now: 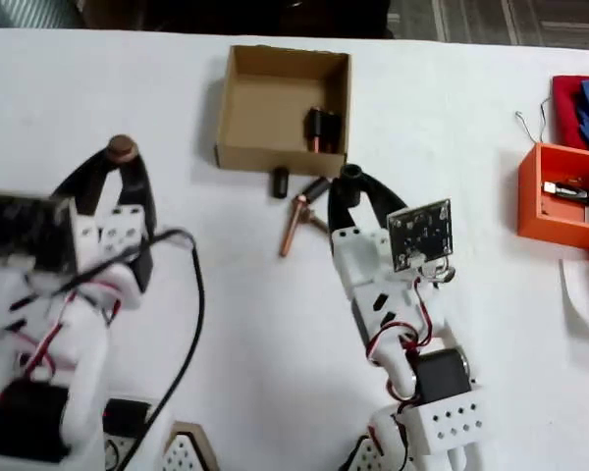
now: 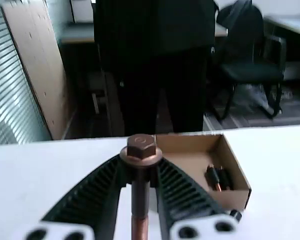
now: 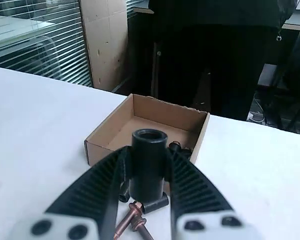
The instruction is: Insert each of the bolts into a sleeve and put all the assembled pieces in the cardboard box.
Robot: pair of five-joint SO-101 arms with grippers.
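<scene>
White desk (image 1: 265, 373) carries both arms, side by side at its near edge. The left arm (image 1: 49, 334) stands toward the near left corner and reaches for the far side. The right arm (image 1: 412, 363) stands right of centre and leans toward the near right corner of the box (image 1: 280, 157), which sits open at the far edge. The left fingers (image 2: 90, 192) are closed to a narrow gap around a copper bolt (image 2: 141, 150). Its long axis runs along the fingers, with the hex head at their tips and the shaft back toward the wrist. The right fingers (image 3: 190, 190) clamp a black sleeve (image 3: 149, 160) in the same way, bore end outward at the tips, just short of the box wall. Two assembled pieces lie inside the box against its right wall. Two loose bolts (image 1: 293, 224) lie crossed on the desk in front of the box, beside the right fingers, and two loose sleeves (image 1: 281, 182) lie between them and the box.
</scene>
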